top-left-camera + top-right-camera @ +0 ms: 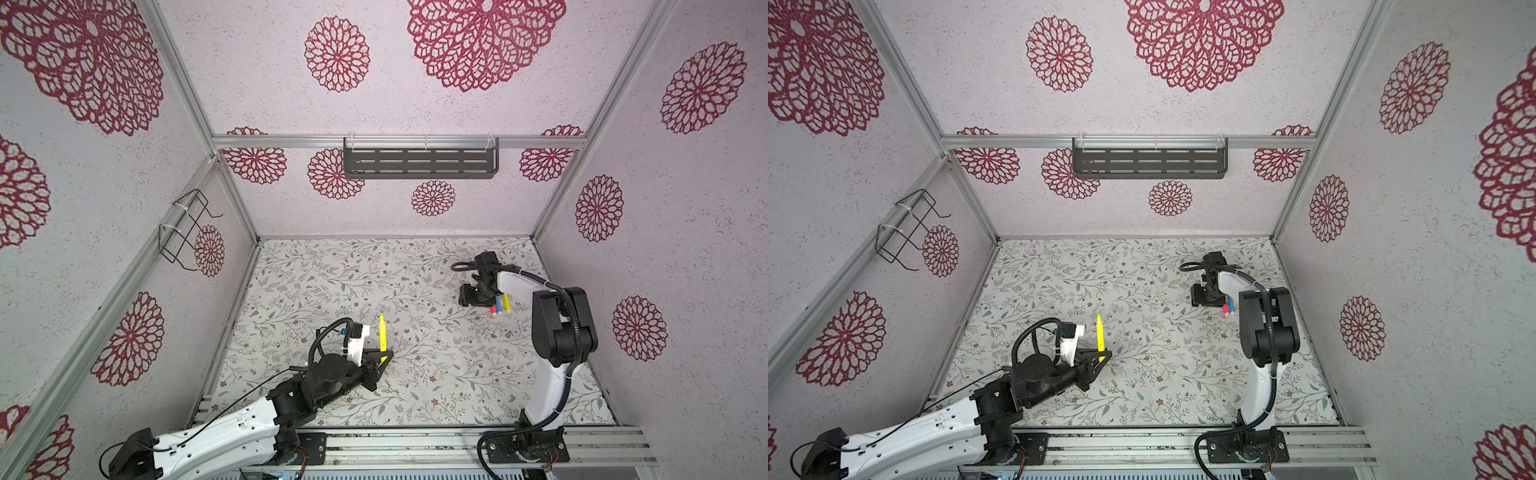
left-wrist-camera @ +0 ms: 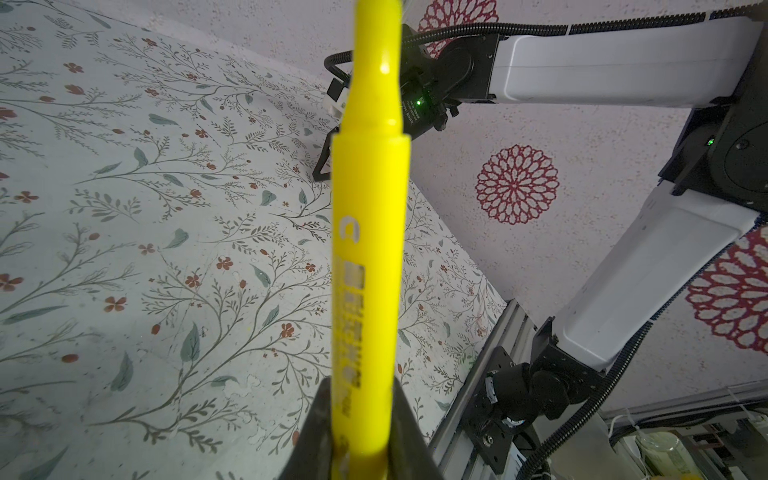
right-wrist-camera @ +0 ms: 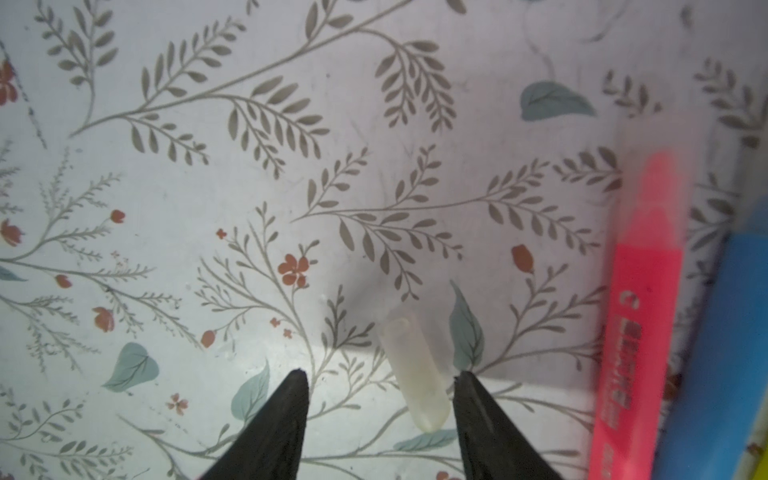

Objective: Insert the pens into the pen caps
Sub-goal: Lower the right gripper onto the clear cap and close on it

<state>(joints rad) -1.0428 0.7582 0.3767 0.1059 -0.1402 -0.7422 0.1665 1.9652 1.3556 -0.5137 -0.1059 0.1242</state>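
Cap [image 3: 415, 374] lies, seemingly untouched, inside the open right pincer [image 3: 381, 373].

Yellow pen [image 2: 368, 249] glossy smooth plastic; cap [image 3: 415, 370] translucent frosted plastic; tabletop [image 1: 436, 374] matt floral print; rail [image 1: 415, 446] brushed metal.

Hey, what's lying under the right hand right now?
A translucent pen cap lies on the floral mat between the open fingers of the right hand, not gripped. A pink highlighter and a blue pen lie beside it. In both top views the hand hides the cap.
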